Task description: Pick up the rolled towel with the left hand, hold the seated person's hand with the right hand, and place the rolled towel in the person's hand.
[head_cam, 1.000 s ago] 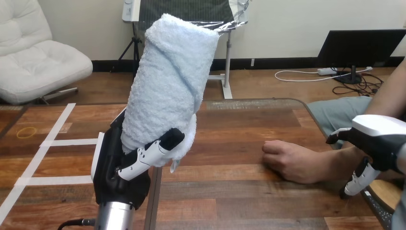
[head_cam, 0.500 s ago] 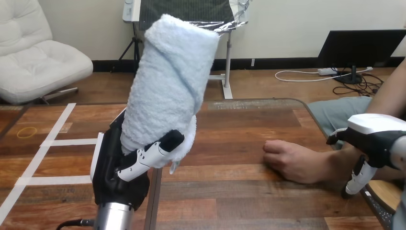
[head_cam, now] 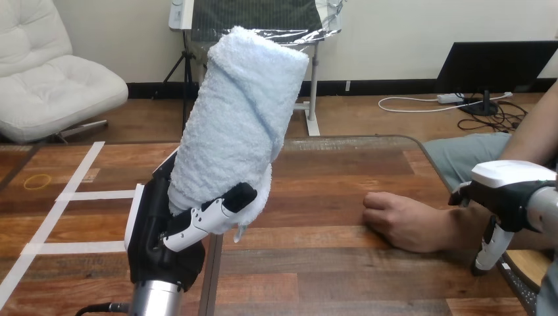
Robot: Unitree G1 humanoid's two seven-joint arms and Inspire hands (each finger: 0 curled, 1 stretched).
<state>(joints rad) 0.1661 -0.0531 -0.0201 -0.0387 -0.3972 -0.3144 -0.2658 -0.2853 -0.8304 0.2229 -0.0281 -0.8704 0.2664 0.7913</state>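
Observation:
A pale blue rolled towel stands upright and leans slightly right, high above the table's left half. My left hand is shut on its lower end, the thumb across the front. The person's hand rests on the table at the right as a loose fist, knuckles pointing left. My right hand arches over the person's wrist at the right edge; it is open and not gripping the wrist.
The wooden table has white tape strips on its left part and a seam running down under my left hand. Its right edge runs under the person's forearm.
My right hand has slid a little left along the person's forearm toward the wrist. The towel has shifted slightly right in my left hand's grip. The person's hand has stayed put.

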